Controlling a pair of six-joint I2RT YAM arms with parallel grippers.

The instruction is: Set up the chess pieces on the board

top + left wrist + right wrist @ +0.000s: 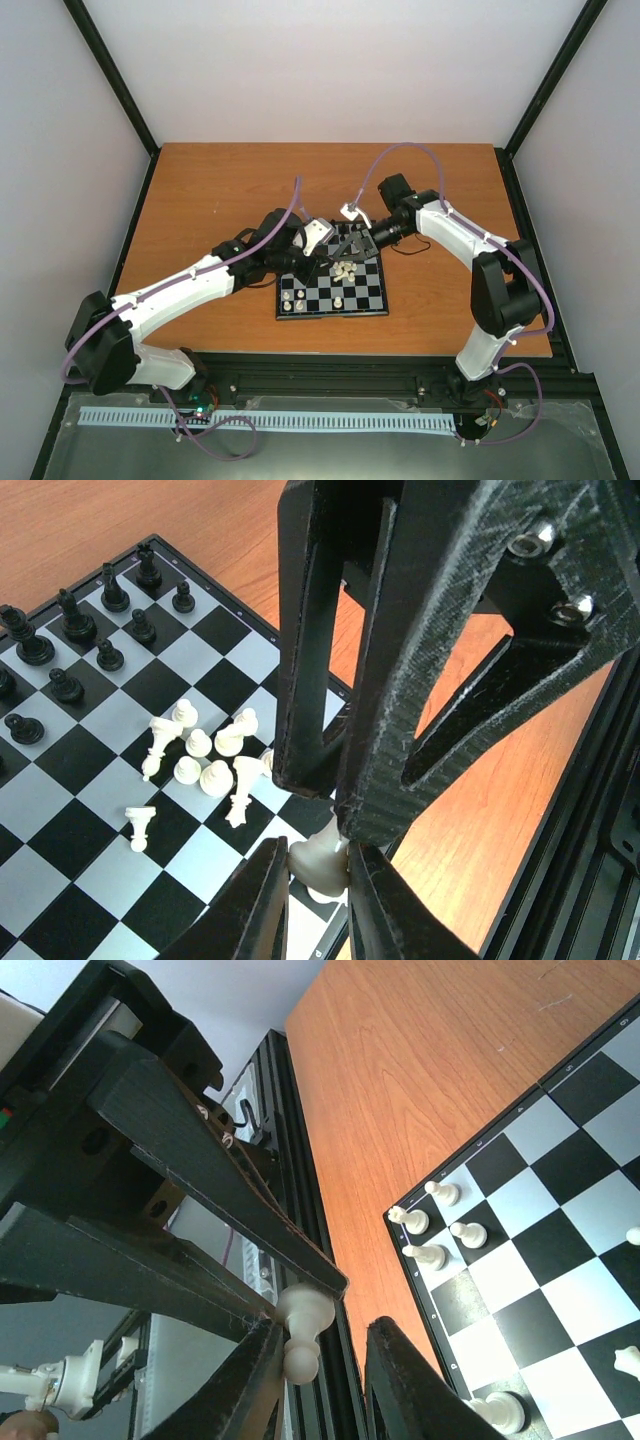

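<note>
The board (pixel 360 292) lies at the table's near centre. A heap of cream-white pieces (pixel 344 270) lies toppled on it, also seen in the left wrist view (pixel 205 760). Both grippers meet above the board's middle. My left gripper (pixel 335 247) (pixel 318 858) is shut on the base of a cream-white pawn (pixel 320 862). My right gripper (pixel 352 246) (pixel 325 1345) is open around the same pawn (pixel 305 1325); the pawn touches only its left finger. Black pieces (pixel 75 630) stand in rows along one side of the board (pixel 60 865).
A few white pieces (pixel 432 1232) stand at a corner of the board (pixel 560 1300), near its edge. One more stands alone at the board's near edge. The black rail (pixel 330 375) runs along the table's near edge. Bare wooden table (pixel 240 190) lies beyond the board.
</note>
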